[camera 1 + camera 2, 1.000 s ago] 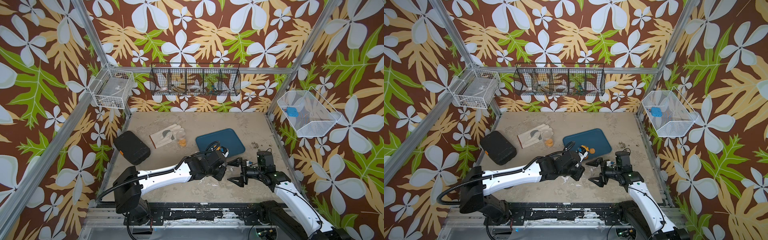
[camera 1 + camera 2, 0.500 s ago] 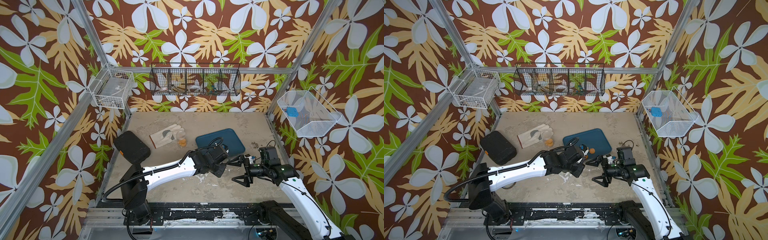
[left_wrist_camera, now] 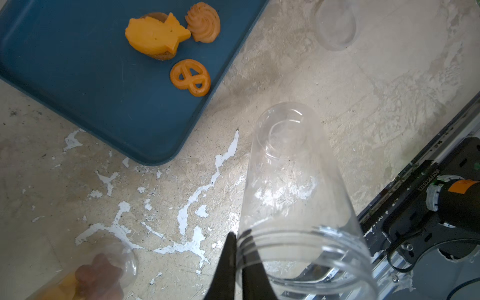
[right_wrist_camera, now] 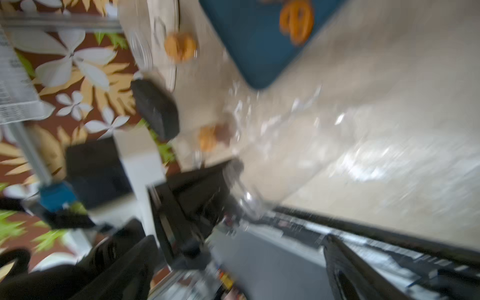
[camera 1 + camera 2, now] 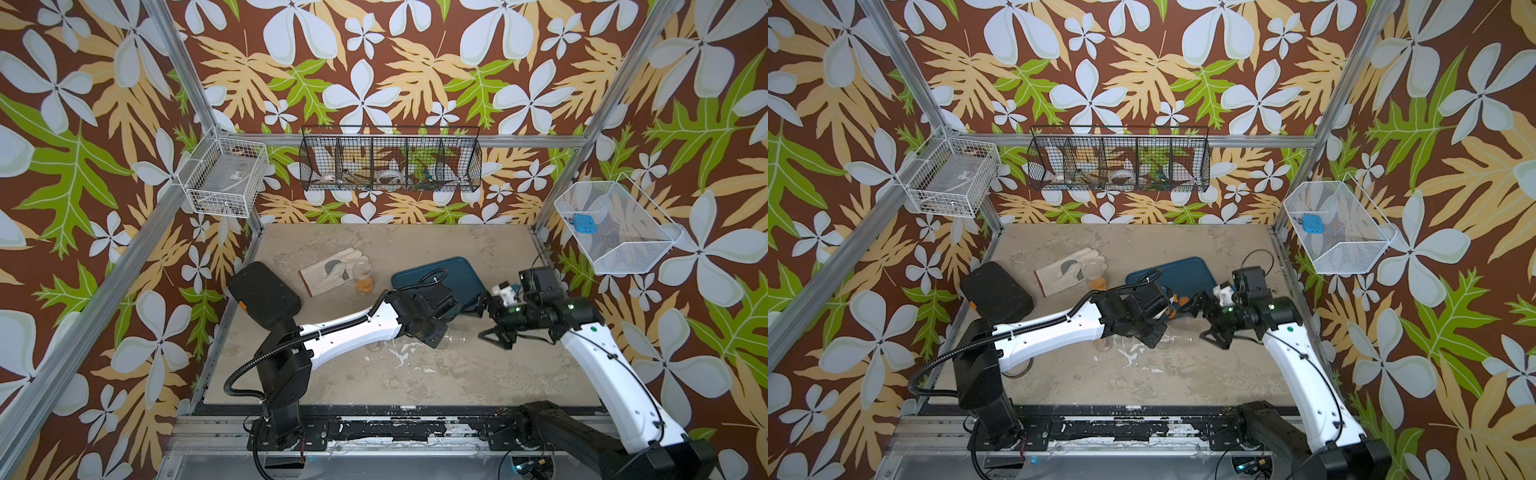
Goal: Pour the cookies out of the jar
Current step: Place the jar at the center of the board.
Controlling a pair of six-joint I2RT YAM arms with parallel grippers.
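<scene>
Your right wrist view is smeared. Left gripper pinches the rim of the empty jar; right gripper gapes nearby. Cookies lie at the near edge of the tray, mostly hidden in both top views. Bare table lies nearer you.

The jar is clear plastic with a threaded mouth, empty and tilted, its base pointing away from the left pincer, which pinches its rim. It sits over bare counter, just beside a corner of the blue tray. Four cookies lie on the tray near its edge: a yellow star cookie rests on a round brown cookie, an orange swirl cookie is just beside them, and an orange pretzel cookie lies apart
</scene>
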